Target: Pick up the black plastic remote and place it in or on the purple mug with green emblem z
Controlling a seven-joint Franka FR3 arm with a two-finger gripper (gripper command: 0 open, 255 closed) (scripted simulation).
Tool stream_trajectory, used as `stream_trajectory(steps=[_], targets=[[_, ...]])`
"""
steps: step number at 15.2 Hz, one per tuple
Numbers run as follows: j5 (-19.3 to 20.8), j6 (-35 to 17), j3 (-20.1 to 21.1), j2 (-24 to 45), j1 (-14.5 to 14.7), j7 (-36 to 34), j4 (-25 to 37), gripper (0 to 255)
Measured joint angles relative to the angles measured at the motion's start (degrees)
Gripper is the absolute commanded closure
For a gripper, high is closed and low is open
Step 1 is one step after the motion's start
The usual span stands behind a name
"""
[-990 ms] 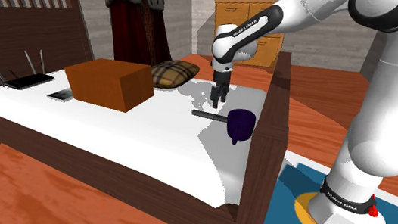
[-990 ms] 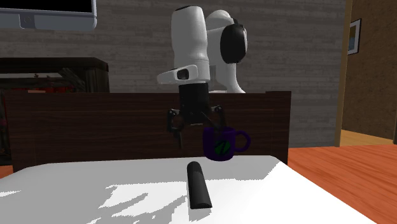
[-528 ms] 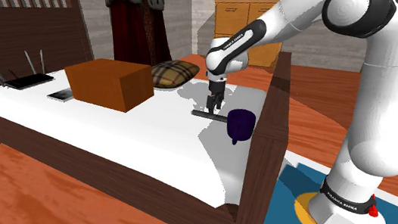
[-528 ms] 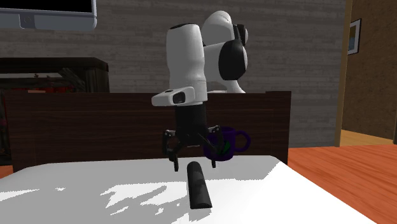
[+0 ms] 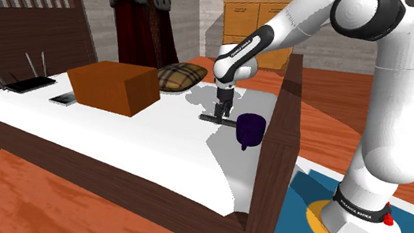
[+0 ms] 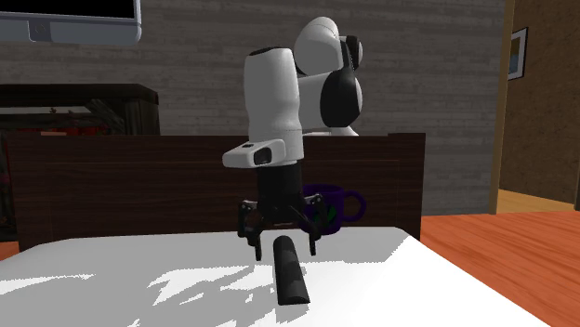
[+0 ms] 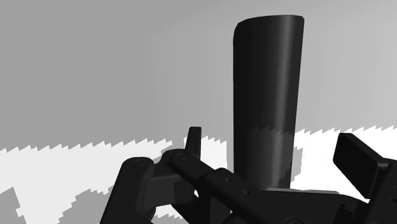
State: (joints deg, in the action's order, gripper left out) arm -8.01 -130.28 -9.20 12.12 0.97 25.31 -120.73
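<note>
My gripper: spread wide and low over the remote's far end, one finger on each side, neither pressing it.
Remote: black, lying flat on the bed, on its white top.
Mug: purple, on the bed just beside the remote, to the shoulder view's right.
Box: brown, well apart to the shoulder view's left.
Pillow: plaid, just right of the box, far side of the bed.
</note>
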Motion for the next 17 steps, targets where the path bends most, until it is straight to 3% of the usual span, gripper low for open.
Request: stream_trajectory(steps=[1,2,12,17], targets=[[0.0,-0.01,0.0,0.01,0.0,0.0,0.0,0],[0.0,-0.01,0.0,0.01,0.0,0.0,0.0,255],[0.05,-0.09,-0.09,-0.12,-0.05,-0.03,0.04,255],[0.63,2.74,-0.18,-1.77,0.09,-0.56,1.05,255]])
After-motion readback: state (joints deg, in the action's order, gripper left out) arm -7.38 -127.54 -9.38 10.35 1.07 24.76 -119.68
